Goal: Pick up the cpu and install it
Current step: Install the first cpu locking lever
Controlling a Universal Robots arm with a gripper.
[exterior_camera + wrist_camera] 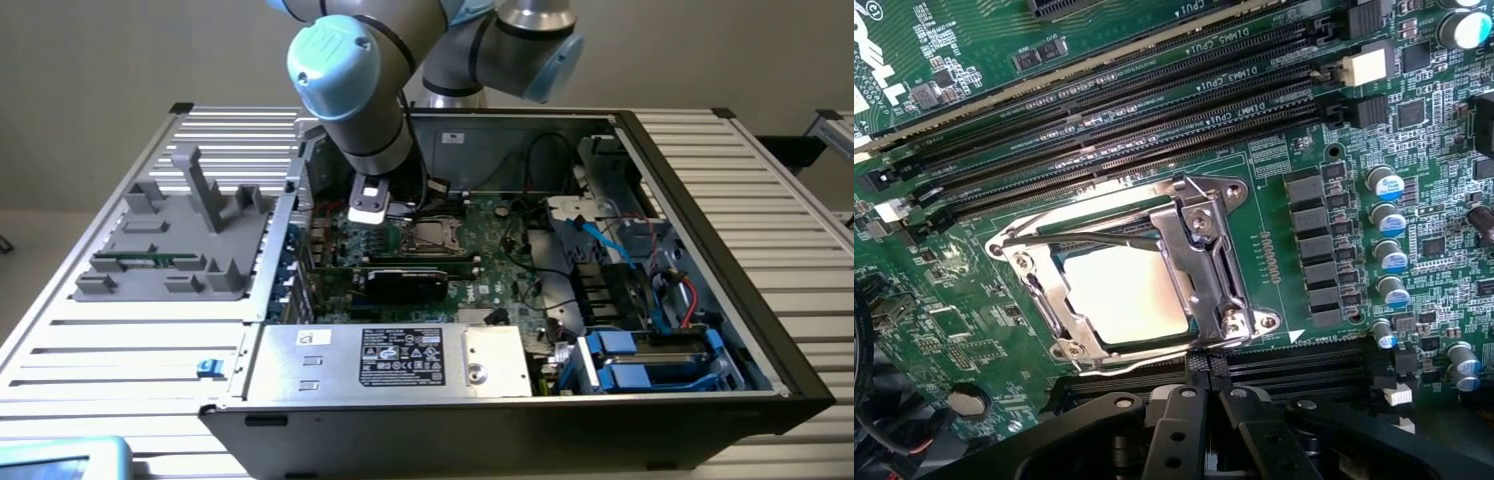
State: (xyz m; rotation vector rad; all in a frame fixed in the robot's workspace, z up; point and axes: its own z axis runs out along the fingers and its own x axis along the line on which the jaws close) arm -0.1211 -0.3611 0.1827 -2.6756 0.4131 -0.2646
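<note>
- One arm is at work over the open computer case (694,250), reaching down so that its wrist hangs above the motherboard (494,270), a little toward the exterior view's left of the board's middle.
- In that same exterior view, the CPU socket (434,236) sits just beside the lowered wrist, with a black expansion card (407,282) lying nearer the camera and a labelled power supply (387,358) at the case's front edge. A grey fixture tray (167,245) rests on the slatted table (747,180), well apart on the exterior view's left.
- From the wrist view, the gripper (1199,440) is closed tight, its black fingers (1172,445) meeting with nothing between them.
- The cpu (1126,298) already lies inside the socket, its pale metal top showing through the silver load frame (1204,245), which looks lowered around it; the thin retention lever (1079,238) crosses one side of the frame. The chip appears flat and square to the socket, though I cannot tell whether the lever is latched.
- Memory slots (1124,110) run in parallel rows just beyond the socket, and a line of capacitors (1389,235) stands near its other side.
- To my eye, doing this well means keeping the closed fingertips clear of those capacitors and slots, pressing only on the frame or lever, never on the chip's top at an angle.
</note>
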